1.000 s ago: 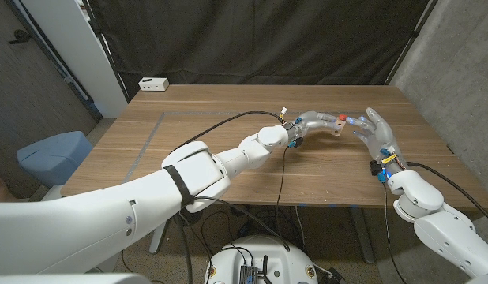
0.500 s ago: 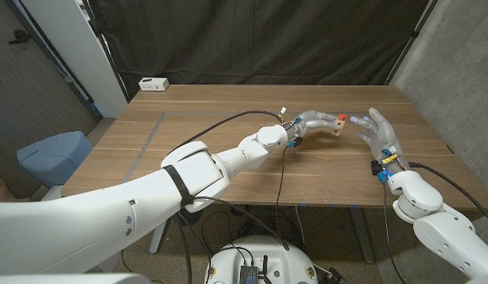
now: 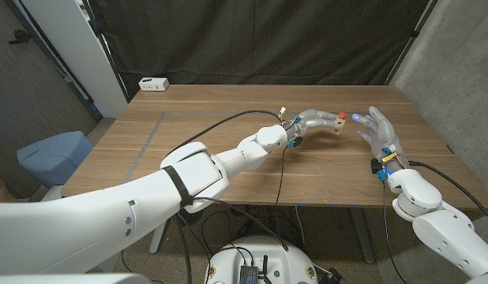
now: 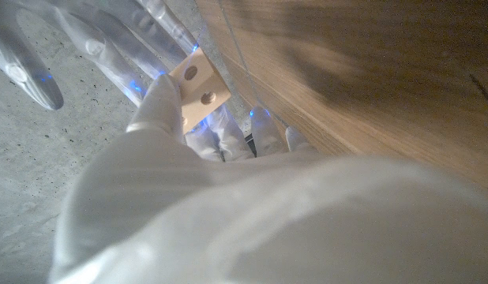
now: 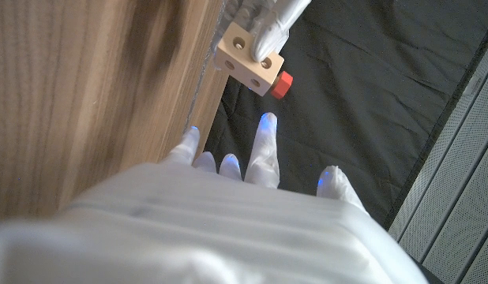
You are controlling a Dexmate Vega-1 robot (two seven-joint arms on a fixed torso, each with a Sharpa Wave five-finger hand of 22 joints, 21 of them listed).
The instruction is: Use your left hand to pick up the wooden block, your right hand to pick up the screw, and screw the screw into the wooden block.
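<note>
My left hand (image 3: pixel 313 122) holds the pale wooden block (image 3: pixel 336 127) well above the table, right of centre. A red screw (image 3: pixel 340 117) sticks out of the block's top. In the left wrist view the block (image 4: pixel 198 87), with two holes showing, sits pinched at my left hand's fingertips (image 4: pixel 161 99). In the right wrist view the screw's red head (image 5: pixel 282 83) stands out from one face of the block (image 5: pixel 245 57). My right hand (image 3: pixel 378 132) stands beside the block with fingers spread, empty, a small gap from the screw; its fingers (image 4: pixel 86 39) stop short of the block.
A white power strip (image 3: pixel 154 84) lies at the table's far left corner. Black cables (image 3: pixel 228 122) run along my left arm across the wooden table (image 3: pixel 189 134). A black curtain hangs behind, and a grey wall stands at the right.
My right hand's fingertips have drawn back a little from the screw, toward the right. The left hand and block have stayed put.
</note>
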